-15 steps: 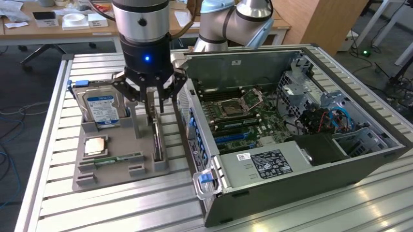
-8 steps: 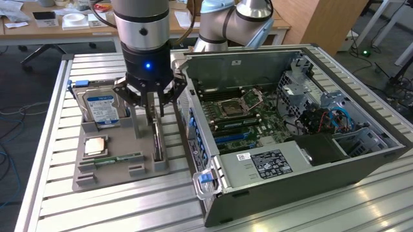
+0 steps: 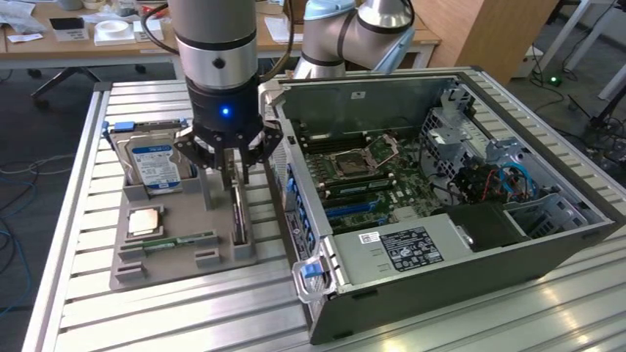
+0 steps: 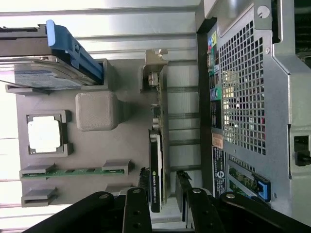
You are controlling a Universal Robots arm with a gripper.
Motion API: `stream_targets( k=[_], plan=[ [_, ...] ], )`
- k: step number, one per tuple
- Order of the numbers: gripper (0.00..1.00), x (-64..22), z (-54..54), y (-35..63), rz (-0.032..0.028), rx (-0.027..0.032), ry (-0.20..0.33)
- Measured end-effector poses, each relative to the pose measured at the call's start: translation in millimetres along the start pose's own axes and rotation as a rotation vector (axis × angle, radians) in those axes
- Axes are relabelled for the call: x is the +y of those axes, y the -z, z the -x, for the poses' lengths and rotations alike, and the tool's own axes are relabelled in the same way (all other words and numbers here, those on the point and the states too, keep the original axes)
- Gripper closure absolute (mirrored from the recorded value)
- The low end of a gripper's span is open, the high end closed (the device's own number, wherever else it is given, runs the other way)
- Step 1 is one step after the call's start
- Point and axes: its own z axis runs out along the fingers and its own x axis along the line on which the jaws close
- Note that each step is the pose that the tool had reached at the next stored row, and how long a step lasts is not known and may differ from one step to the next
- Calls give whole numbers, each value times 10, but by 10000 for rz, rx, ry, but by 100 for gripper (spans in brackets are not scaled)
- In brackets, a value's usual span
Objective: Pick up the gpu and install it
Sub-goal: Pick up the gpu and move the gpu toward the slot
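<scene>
Currently the spread hand (image 4: 162,174) straddles the upright NVIDIA-labelled gpu (image 4: 155,155).

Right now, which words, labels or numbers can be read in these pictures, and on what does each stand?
No text reads clearly enough to quote.
gpu: white print on its black face, too blurred.
hard drive: blue label, print too small.
computer case: white sticker inside, print too small.
</scene>
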Motion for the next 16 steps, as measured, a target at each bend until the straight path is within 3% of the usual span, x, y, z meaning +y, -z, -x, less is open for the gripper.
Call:
stream_targets(
  k=[5, 12, 16],
  plan=[
    [64, -3, -2, -80, 0, 1, -1],
    [64, -4, -2, -82, -13, -1, 1],
    [57, -4, -2, -82, -13, 0, 0]
  ],
)
